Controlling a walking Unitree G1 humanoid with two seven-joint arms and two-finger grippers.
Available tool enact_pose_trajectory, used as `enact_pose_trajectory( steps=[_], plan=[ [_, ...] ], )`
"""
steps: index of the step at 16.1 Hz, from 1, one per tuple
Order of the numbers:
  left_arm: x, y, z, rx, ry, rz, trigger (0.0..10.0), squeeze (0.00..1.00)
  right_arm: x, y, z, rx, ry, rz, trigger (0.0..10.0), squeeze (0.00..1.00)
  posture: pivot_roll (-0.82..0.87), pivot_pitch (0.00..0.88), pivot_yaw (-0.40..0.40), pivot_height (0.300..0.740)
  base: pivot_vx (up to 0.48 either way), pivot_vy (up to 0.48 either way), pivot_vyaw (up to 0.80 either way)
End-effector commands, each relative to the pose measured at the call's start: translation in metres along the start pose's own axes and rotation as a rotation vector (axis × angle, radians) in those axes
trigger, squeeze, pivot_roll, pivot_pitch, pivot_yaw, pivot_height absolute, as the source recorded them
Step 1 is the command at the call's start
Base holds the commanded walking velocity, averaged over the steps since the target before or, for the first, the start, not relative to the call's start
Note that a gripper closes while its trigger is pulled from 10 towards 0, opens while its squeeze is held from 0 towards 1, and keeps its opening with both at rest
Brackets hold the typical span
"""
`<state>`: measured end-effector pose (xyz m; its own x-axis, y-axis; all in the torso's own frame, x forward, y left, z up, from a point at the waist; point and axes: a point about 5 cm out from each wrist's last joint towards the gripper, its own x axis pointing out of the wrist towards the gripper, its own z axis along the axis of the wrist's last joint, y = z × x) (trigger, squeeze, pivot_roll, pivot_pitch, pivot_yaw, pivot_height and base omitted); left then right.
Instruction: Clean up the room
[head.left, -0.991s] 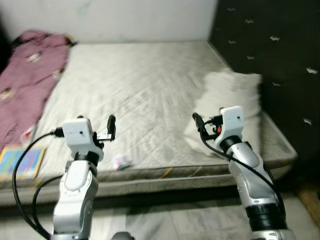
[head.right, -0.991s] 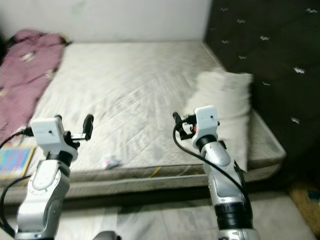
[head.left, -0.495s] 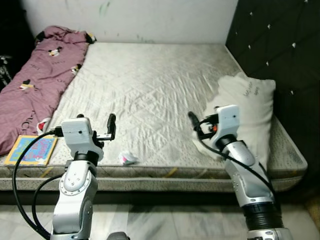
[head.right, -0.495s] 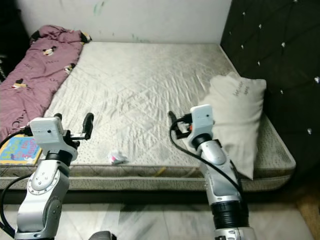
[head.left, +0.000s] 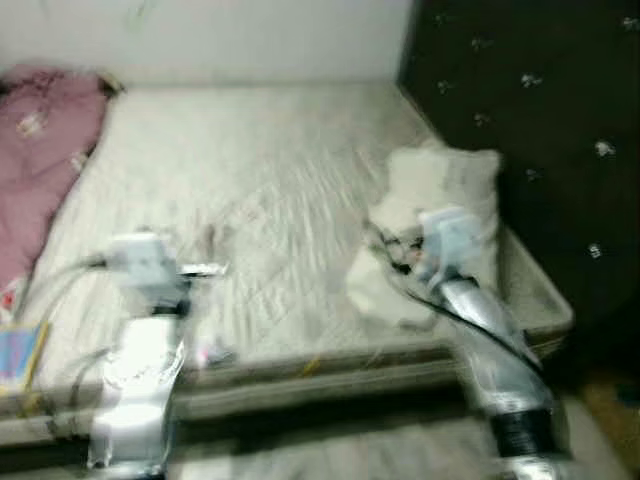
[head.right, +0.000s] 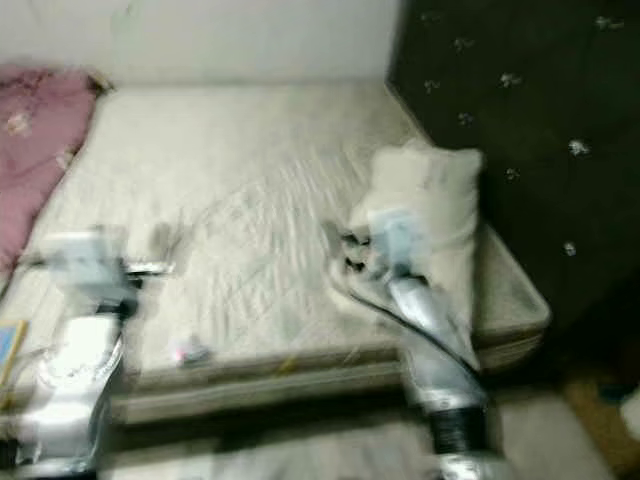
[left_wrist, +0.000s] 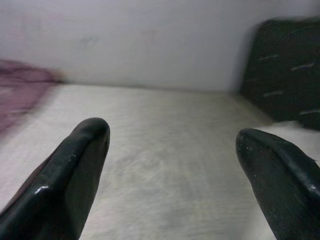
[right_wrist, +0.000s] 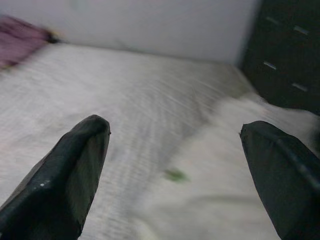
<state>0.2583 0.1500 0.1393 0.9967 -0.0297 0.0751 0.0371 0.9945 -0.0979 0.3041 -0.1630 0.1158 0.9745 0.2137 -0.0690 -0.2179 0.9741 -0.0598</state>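
facing a bare pale quilted mattress (head.left: 250, 190) in the left eye view, badly blurred, likely because the robot is on the move. a white rumpled pillow (head.left: 440, 200) lies at the dark tufted headboard (head.left: 520, 120) side; a pink patterned blanket (head.left: 40, 170) is bunched along the far left edge. a small pinkish scrap of litter (head.left: 212, 352) sits near the mattress front edge, a flat blue-and-yellow book (head.left: 15, 355) at the front left corner. both silver arms are raised over the front edge, nothing carried.

right eye view: same scene. right claw (head.right: 345, 250) hangs just beside the pillow's near corner, probably lined up for it; contact can't be judged through the blur. left claw (head.right: 160, 245) hangs above the mattress, with the scrap below and in front of it.

left wrist view: left claw fingers (left_wrist: 70, 170) wide apart, empty, aimed across the mattress toward the white wall (left_wrist: 140, 40).

right wrist view: right claw fingers (right_wrist: 65, 175) wide apart, empty, the pillow just ahead between them. my read: approach phase, no pickup started.
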Motion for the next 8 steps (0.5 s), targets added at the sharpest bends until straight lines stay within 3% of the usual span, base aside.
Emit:
enact_pose_trajectory(
  steps=[1,3,6,8],
  plan=[
    [-0.0024,0.0157,0.0023,0.033,-0.005,0.041,10.0,0.00,0.0087,0.0163,0.0160,0.008,-0.062,0.048,10.0,0.00,0.04,0.000,-0.055,0.740,0.360,0.000,0.00],
    [-0.0024,0.0162,0.0018,0.033,-0.001,0.043,10.0,0.00,0.0089,0.0167,0.0160,0.007,-0.063,0.049,10.0,0.00,0.04,0.000,-0.054,0.740,0.326,0.000,0.00],
    [-0.0022,0.0164,-0.0002,0.029,0.010,0.055,10.0,0.00,0.0086,0.0166,0.0154,0.007,-0.061,0.050,10.0,0.00,0.05,0.000,-0.053,0.740,0.000,0.000,0.00],
    [-0.0022,0.0166,-0.0010,0.023,0.015,0.056,10.0,0.00,0.0089,0.0173,0.0151,-0.008,-0.059,0.053,10.0,0.00,0.05,0.000,-0.056,0.740,0.000,0.000,0.80]
  ],
)
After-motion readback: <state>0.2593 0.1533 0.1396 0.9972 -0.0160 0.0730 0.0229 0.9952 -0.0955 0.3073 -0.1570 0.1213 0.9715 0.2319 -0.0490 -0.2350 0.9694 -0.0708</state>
